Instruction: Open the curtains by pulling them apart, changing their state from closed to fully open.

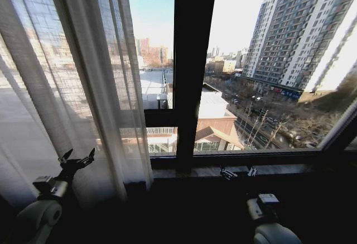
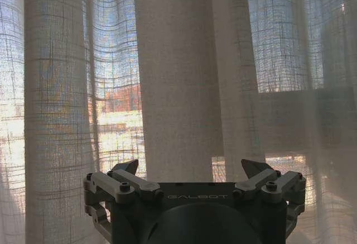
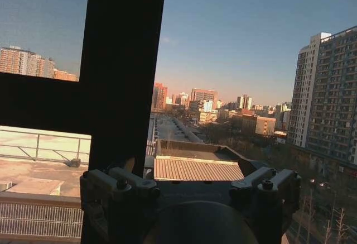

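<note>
The left panel of the curtains (image 1: 72,76) hangs bunched in sheer white pleats over the left third of the window; its inner edge falls left of the dark upright frame bar (image 1: 192,60). My left gripper (image 1: 78,159) is raised in front of that panel's lower part, open and holding nothing. In the left wrist view the left gripper (image 2: 191,168) faces a thick curtain pleat (image 2: 178,76) straight ahead. My right gripper (image 1: 238,172) sits low by the window sill, open, with bare glass beyond it. In the right wrist view the right gripper (image 3: 189,171) is empty.
The window sill (image 1: 251,157) runs along the bottom of the glass, with a dark ledge below it. A horizontal frame bar (image 1: 159,117) crosses the left pane. A pale slanted strip (image 1: 337,124) shows at the far right edge. City buildings lie outside.
</note>
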You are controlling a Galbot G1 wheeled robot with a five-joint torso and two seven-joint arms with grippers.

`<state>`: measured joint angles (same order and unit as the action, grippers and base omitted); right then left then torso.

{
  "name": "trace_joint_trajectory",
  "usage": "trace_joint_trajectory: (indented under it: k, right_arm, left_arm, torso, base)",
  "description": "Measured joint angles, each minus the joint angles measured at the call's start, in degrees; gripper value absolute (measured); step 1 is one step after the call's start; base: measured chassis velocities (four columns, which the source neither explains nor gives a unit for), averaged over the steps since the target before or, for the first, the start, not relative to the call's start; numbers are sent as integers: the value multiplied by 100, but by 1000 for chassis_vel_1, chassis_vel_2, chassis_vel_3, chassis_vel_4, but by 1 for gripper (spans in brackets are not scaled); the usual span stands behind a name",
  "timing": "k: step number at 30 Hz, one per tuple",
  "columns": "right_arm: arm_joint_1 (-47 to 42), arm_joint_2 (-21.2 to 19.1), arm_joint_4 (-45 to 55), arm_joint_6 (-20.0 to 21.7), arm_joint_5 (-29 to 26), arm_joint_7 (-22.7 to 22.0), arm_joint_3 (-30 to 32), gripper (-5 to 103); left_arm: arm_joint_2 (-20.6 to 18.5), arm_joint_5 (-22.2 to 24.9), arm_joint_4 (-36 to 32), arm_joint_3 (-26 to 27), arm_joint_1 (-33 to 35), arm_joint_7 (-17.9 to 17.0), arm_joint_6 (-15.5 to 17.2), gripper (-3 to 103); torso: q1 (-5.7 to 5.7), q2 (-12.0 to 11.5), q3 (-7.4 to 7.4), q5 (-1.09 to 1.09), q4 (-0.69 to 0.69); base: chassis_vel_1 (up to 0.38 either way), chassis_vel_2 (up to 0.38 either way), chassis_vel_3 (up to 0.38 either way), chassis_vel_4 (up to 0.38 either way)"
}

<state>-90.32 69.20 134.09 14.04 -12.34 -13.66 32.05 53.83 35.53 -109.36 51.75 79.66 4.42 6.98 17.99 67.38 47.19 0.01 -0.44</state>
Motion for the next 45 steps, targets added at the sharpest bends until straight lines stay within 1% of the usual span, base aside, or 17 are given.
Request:
trace_joint_trajectory:
  k: [4,7,9,10,15,18,20,25,31,32,33,34,37,39,43,44,45]
  right_arm:
    - [101,10,-28,-3,31,-3,-87,100]
    - [235,-40,-93,-4,31,-3,-168,100]
    - [272,-60,-115,-3,28,-3,-193,100]
    - [319,-88,-141,-4,23,-2,-222,100]
    - [333,-128,-198,-3,-7,-2,-170,100]
    - [386,-142,-257,-3,-73,-5,-102,100]
    - [477,-158,-315,12,-290,-27,-45,100]
    - [567,-152,-422,35,-377,-29,-26,100]
    - [614,-111,-499,35,-379,-25,-6,100]
    - [625,-92,-514,35,-379,-23,3,100]
    - [628,-88,-517,35,-379,-23,5,100]
    - [628,-88,-517,35,-379,-23,5,100]
    - [651,-73,-522,30,-374,-17,42,100]
    - [653,-70,-522,29,-373,-18,55,100]
    - [608,-63,-499,22,-368,-18,118,100]
    - [608,-63,-499,22,-368,-18,118,100]
    - [583,-62,-494,16,-364,-18,135,100]
  left_arm:
    - [-5,25,-140,-79,35,95,63,100]
    - [214,46,-448,-218,179,14,280,100]
    - [254,42,-463,-261,176,-16,300,100]
    - [300,-5,-444,-347,118,-67,327,100]
    - [266,-112,-229,-790,-379,-193,430,100]
    - [195,-108,-118,-985,-612,-245,473,100]
    - [139,-85,64,-1228,-872,-260,505,100]
    - [182,-75,297,-1551,-1170,-324,551,100]
    - [209,-91,416,-1748,-1309,-400,555,100]
    - [206,-101,465,-1808,-1373,-419,576,103]
    - [205,-101,479,-1820,-1394,-424,587,99]
    - [205,-101,479,-1820,-1394,-424,587,99]
    - [186,-88,642,-1937,-1607,-434,624,84]
    - [176,-83,681,-1958,-1645,-434,623,84]
    - [135,-75,818,-1981,-1750,-432,617,61]
    - [135,-75,818,-1981,-1750,-432,617,61]
    - [132,-75,825,-1961,-1750,-431,610,56]
  torso:
    - [0,0,0,2,-1]
    - [0,0,0,0,1]
    - [0,0,-1,0,2]
    - [-1,0,-1,0,4]
    - [0,0,0,0,-2]
    - [0,0,0,1,-2]
    - [0,0,0,1,0]
    - [0,0,0,1,-1]
    - [0,0,0,1,0]
    - [0,0,0,1,0]
    - [0,0,0,1,0]
    - [0,0,0,1,0]
    - [0,0,0,1,0]
    - [0,0,0,1,0]
    - [0,0,0,1,0]
    - [0,0,0,1,0]
    - [0,0,0,0,0]
  base:
    - [0,0,0,0]
    - [0,0,0,0]
    - [0,0,0,0]
    - [0,0,0,0]
    - [0,0,0,0]
    - [0,0,0,0]
    - [0,0,0,0]
    - [0,0,0,0]
    - [0,0,0,0]
    - [0,0,0,0]
    - [0,0,0,0]
    - [0,0,0,0]
    - [0,0,0,0]
    - [0,0,0,0]
    - [0,0,0,0]
    - [0,0,0,0]
    - [0,0,0,0]
